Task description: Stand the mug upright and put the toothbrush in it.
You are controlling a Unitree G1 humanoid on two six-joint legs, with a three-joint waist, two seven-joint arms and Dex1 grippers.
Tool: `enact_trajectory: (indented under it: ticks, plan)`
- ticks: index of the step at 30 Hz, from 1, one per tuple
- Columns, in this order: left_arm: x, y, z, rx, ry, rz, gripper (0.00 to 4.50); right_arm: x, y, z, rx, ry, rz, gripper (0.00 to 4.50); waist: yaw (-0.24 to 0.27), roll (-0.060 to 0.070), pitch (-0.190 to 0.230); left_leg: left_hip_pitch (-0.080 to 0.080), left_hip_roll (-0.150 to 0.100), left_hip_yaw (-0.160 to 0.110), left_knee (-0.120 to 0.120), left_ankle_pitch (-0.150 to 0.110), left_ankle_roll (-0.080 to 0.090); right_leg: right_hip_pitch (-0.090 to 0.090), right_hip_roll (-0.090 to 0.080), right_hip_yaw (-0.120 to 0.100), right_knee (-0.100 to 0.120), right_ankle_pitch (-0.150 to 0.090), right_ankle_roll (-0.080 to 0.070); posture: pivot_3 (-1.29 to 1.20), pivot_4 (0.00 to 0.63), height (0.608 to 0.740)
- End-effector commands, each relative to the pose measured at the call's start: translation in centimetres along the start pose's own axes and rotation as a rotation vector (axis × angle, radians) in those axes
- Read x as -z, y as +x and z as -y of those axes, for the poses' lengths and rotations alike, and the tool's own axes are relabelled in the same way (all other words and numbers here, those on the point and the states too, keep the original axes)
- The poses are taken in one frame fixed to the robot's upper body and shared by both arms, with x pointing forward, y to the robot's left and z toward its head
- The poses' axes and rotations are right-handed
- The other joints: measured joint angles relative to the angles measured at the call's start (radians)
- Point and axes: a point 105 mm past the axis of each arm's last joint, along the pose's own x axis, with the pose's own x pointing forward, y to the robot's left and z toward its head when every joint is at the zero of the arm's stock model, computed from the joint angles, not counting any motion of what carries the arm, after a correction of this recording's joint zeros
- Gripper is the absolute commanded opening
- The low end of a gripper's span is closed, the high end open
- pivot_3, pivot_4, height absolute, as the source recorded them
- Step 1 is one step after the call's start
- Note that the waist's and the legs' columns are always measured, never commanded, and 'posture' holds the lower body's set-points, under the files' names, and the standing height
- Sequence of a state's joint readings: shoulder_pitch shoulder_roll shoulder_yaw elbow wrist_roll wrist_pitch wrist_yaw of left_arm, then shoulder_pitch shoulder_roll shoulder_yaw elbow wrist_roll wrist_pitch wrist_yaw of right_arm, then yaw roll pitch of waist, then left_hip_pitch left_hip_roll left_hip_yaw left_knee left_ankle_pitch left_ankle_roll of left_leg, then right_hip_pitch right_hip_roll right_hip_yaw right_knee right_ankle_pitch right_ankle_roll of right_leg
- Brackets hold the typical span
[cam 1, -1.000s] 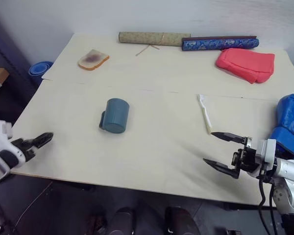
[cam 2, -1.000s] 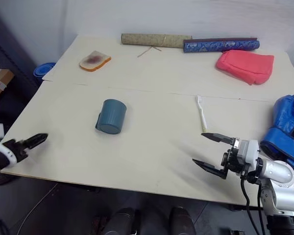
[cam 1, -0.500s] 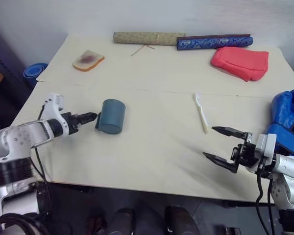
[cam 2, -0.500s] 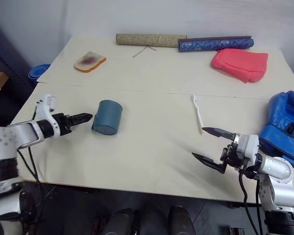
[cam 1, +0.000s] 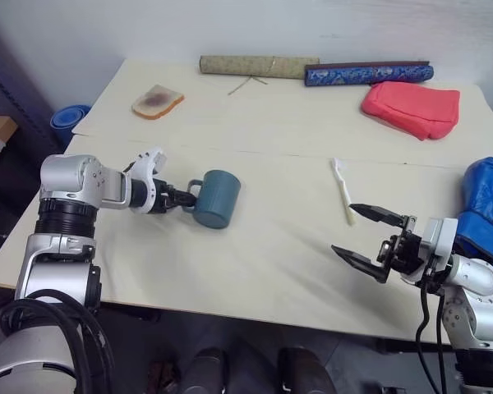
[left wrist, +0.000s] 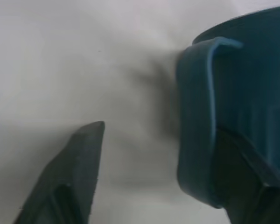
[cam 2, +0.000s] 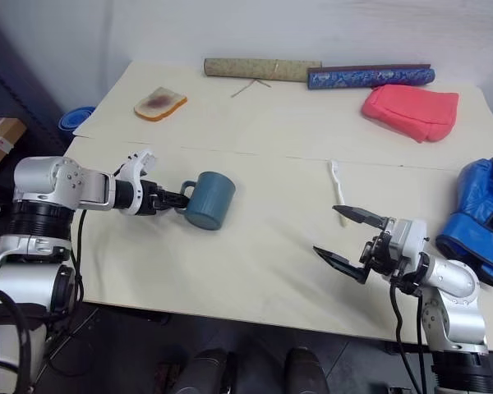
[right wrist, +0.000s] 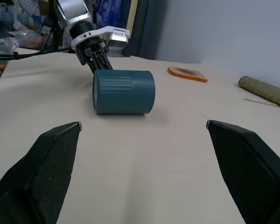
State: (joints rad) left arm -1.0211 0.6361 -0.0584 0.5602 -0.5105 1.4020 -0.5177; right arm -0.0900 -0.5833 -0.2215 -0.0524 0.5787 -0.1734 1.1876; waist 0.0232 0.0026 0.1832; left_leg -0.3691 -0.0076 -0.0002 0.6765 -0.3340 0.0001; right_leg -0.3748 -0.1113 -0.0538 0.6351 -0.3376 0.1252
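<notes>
Left eye view: one mug (cam 1: 216, 198) on its side, one toothbrush (cam 1: 343, 190); left tool (cam 1: 183, 199) straddles its handle, right tool (cam 1: 365, 236) apart.

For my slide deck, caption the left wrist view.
Left gripper straddling the loop handle of the teal mug lying on its side.

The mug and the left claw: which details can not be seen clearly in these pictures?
- Mug inside: its opening faces away in the head views, and the right wrist view shows its side.
- Left claw grip: the left wrist view has one finger clear of the handle and the other finger behind it; contact is unclear.
- Toothbrush bristles: too small in the head views.
- Blue glove: cut off by the edge.
</notes>
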Motion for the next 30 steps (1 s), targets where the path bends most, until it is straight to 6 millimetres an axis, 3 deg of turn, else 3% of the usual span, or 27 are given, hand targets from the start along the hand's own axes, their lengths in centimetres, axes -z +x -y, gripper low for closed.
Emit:
enact_trajectory:
  ticks: [1,8,14,20,27,30]
  plan:
    - [2.0,1.7,-0.3,0.02,-0.034,-0.082,2.11,-0.5,-0.3,-0.1,0.015,-0.019,0.033,4.5,0.001,0.0,0.0,0.0,0.0,0.0,0.0,0.0,0.0,0.0,0.0,0.0,0.0,0.0,0.0,0.0,0.15,0.74]
    - [-0.3,1.8,0.5,0.06,0.08,0.098,0.01,0.2,-1.1,-0.3,0.036,-0.014,0.022,4.5,-0.001,0.0,0.0,-0.001,0.0,-0.001,0.002,0.0,0.0,0.0,0.0,0.0,0.001,0.0,0.0,0.0,0.15,0.74]
    - [-3.1,1.9,5.7,0.27,0.368,0.429,0.01,0.1,-1.9,-0.2,0.055,-0.02,0.008,4.5,0.0,-0.003,0.002,-0.003,0.001,-0.001,0.003,0.0,0.0,-0.001,0.0,-0.001,0.0,0.0,0.0,0.0,0.15,0.74]
    - [-6.7,1.9,9.5,0.136,0.773,0.936,0.01,-0.1,-2.3,0.0,0.072,-0.03,0.0,4.5,0.003,-0.003,0.002,-0.003,0.001,0.0,0.004,0.0,0.0,0.0,0.0,-0.002,-0.003,0.0,0.001,0.0,0.15,0.74]
    - [-4.7,5.9,11.2,0.09,1.03,1.004,0.01,-0.8,-2.0,0.1,0.084,-0.048,0.008,4.5,0.001,-0.003,0.002,-0.003,0.001,0.011,0.002,0.0,0.0,0.0,0.001,-0.002,-0.007,0.001,0.002,0.0,0.15,0.74]
    - [-3.6,7.3,11.4,0.112,1.03,0.995,0.01,-1.2,-1.8,0.1,0.091,-0.055,0.013,4.5,0.003,-0.004,0.002,-0.003,0.002,0.011,0.002,-0.001,0.001,-0.001,0.001,-0.002,-0.006,0.001,0.002,0.0,0.15,0.74]
